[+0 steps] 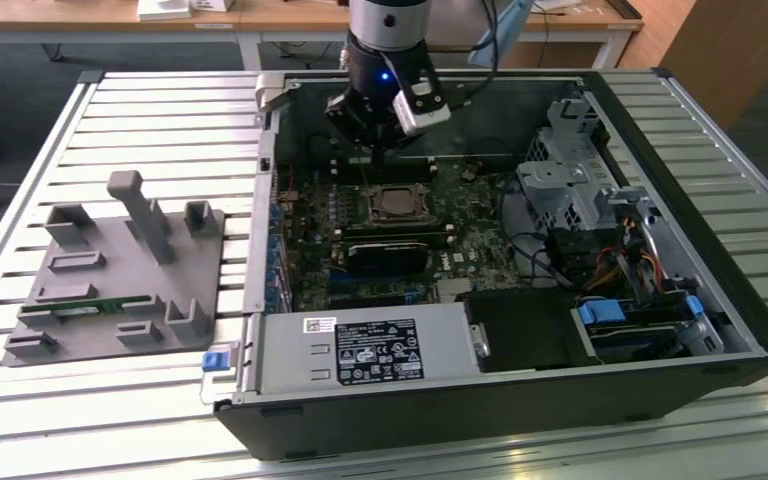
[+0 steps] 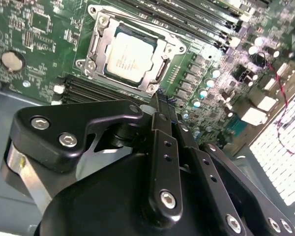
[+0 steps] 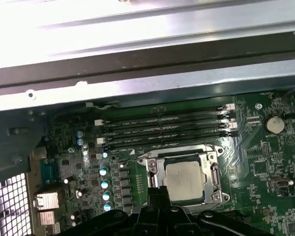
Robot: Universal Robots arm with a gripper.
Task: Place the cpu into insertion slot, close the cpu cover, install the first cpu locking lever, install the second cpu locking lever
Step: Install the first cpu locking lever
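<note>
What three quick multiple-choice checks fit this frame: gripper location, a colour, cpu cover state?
1. Where is the gripper?
A. over the grey fixture
B. inside the case, above the motherboard at the insertion slot's edge
C. above the power supply

2. What colour is the cpu's top?
A. gold
B. blue
C. silver-grey

3. How does the cpu cover lie?
A. flat down, framing the cpu
B. standing upright
C. off, on the table

Answers:
1 B: the second wrist view shows the tips right at the slot's rim.
2 C: the chip shows dull silver-grey in both wrist views.
3 A: the silver frame lies level around the chip.
</note>
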